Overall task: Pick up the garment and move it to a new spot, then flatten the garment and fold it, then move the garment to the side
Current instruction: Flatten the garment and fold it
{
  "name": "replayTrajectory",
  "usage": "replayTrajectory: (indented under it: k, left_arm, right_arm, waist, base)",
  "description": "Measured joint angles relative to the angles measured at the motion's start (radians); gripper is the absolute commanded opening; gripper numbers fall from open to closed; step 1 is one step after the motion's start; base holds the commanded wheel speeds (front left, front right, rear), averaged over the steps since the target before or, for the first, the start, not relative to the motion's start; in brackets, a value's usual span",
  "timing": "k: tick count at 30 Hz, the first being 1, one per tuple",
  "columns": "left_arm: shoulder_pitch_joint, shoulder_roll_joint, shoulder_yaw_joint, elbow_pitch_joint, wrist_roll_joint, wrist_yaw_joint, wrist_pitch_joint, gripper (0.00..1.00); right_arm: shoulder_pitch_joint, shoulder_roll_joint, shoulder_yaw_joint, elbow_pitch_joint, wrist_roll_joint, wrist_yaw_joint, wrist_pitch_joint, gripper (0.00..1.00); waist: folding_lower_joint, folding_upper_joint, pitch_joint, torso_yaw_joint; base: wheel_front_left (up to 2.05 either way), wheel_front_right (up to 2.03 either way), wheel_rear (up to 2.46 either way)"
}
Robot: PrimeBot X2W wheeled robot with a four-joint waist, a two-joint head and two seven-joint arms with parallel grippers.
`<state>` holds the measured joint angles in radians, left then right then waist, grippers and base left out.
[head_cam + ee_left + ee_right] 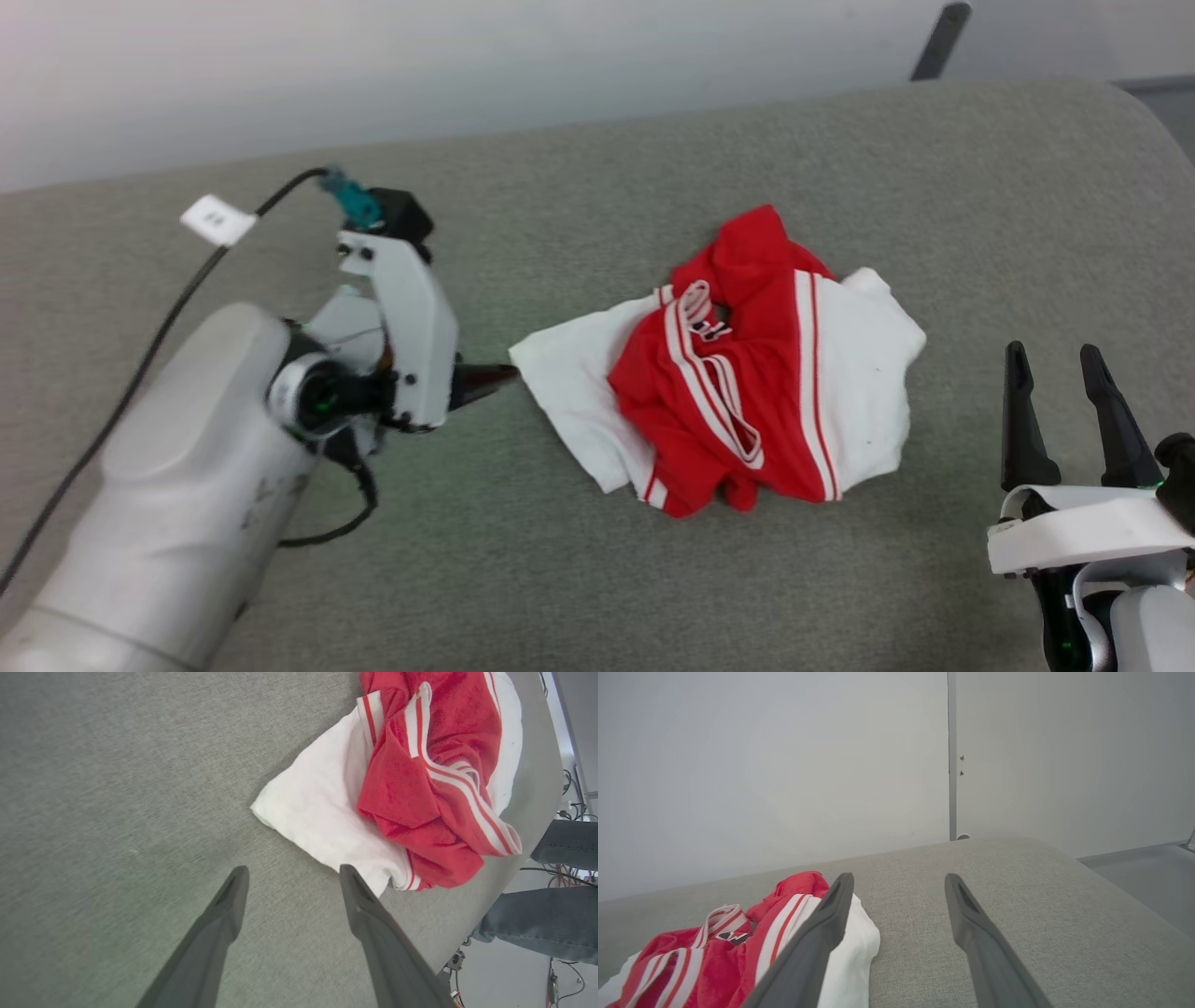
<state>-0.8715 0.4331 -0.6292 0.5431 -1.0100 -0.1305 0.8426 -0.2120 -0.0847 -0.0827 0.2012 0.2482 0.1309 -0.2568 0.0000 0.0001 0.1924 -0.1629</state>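
A crumpled red soft-fabric jersey with white sleeves and striped trim lies mid-frame on the grey cloth-covered surface. The left jaws, open, sit just beside its left sleeve; the right jaws, open, stand apart at lower right.

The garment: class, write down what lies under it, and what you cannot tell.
The garment lies crumpled on a grey fabric surface, which shows all around it. Its red folds lie over its white part. Whatever is beneath the heap itself is covered.

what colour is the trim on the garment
White with thin red stripes, edging the red garment; the left wrist view shows it best.
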Motion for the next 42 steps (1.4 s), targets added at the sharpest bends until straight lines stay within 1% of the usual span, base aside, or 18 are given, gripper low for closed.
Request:
replayTrajectory:
  k: [4, 9, 13, 17, 18, 19, 20, 21, 23, 26, 31, 36, 42]
  left_arm:
    - [-0.042, -0.047, -0.019, 0.061, -0.027, 0.017, 0.089, 1.00]
    - [-0.044, -0.070, -0.051, 0.117, -0.026, 0.034, 0.135, 1.00]
    - [-0.045, -0.084, -0.043, 0.156, -0.030, 0.034, 0.115, 1.00]
    - [-0.052, -0.110, -0.019, 0.189, -0.063, 0.034, 0.107, 1.00]
    - [-0.054, -0.115, -0.016, 0.193, -0.066, 0.033, 0.099, 0.91]
    - [-0.055, -0.121, -0.010, 0.199, -0.069, 0.032, 0.085, 0.52]
    - [-0.055, -0.128, -0.006, 0.207, -0.075, 0.032, 0.072, 0.33]
    - [-0.056, -0.135, -0.004, 0.212, -0.077, 0.029, 0.059, 0.00]
    - [-0.056, -0.142, -0.008, 0.221, -0.070, 0.023, 0.021, 0.00]
    - [-0.058, -0.152, -0.012, 0.243, -0.070, 0.012, 0.001, 0.00]
    - [-0.074, -0.140, -0.003, 0.257, -0.086, 0.006, -0.029, 0.00]
    - [-0.085, -0.082, 0.010, 0.254, -0.108, 0.002, -0.032, 0.00]
    - [-0.080, 0.038, 0.028, 0.244, -0.115, 0.002, -0.042, 0.00]
  right_arm:
    - [-0.016, 0.006, 0.000, 0.010, 0.005, 0.000, -0.003, 1.00]
    - [-0.029, 0.015, 0.000, 0.011, 0.014, 0.000, -0.004, 1.00]
    - [-0.039, 0.022, 0.005, 0.010, 0.016, 0.000, -0.004, 1.00]
    - [-0.044, 0.025, 0.000, 0.008, 0.018, 0.000, -0.004, 1.00]
    - [-0.044, 0.025, -0.002, 0.008, 0.018, 0.000, -0.004, 1.00]
    - [-0.046, 0.026, -0.004, 0.008, 0.018, 0.000, -0.004, 1.00]
    - [-0.048, 0.026, -0.007, 0.008, 0.017, 0.000, -0.004, 1.00]
    - [-0.050, 0.026, -0.007, 0.008, 0.016, 0.000, -0.004, 1.00]
    - [-0.051, 0.027, -0.011, 0.007, 0.016, 0.000, -0.004, 1.00]
    - [-0.052, 0.024, -0.009, 0.007, 0.015, 0.000, -0.004, 1.00]
    - [-0.063, 0.004, -0.008, 0.004, 0.012, 0.000, -0.004, 1.00]
    - [-0.063, -0.006, -0.005, 0.004, 0.005, 0.000, -0.005, 1.00]
    - [-0.061, -0.015, -0.007, 0.006, 0.001, 0.000, -0.004, 1.00]
  waist:
    - [0.0000, 0.0000, 0.025, -0.031]
    - [0.0000, 0.0000, 0.057, -0.065]
    - [0.0000, 0.0000, 0.079, -0.087]
    - [0.0000, 0.0000, 0.095, -0.099]
    - [0.0000, 0.0000, 0.098, -0.100]
    - [0.0000, 0.0000, 0.100, -0.100]
    - [0.0000, 0.0000, 0.100, -0.098]
    - [0.0000, 0.0000, 0.100, -0.095]
    - [0.0000, 0.0000, 0.099, -0.084]
    - [0.0000, 0.0000, 0.097, -0.064]
    - [0.0000, 0.0000, 0.090, -0.021]
    - [0.0000, 0.0000, 0.080, 0.029]
    - [0.0000, 0.0000, 0.066, 0.079]
  base:
    - [0.00, 0.00, 0.00]
    - [0.00, 0.00, 0.00]
    - [0.00, 0.00, 0.00]
    - [0.00, 0.00, 0.00]
    - [0.00, 0.00, 0.00]
    - [0.00, 0.00, 0.00]
    - [0.00, 0.00, 0.00]
    - [0.00, 0.00, 0.00]
    - [0.00, 0.00, 0.00]
    - [0.00, 0.00, 0.00]
    - [0.00, 0.00, 0.00]
    - [0.00, 0.00, 0.00]
    - [0.00, 0.00, 0.00]
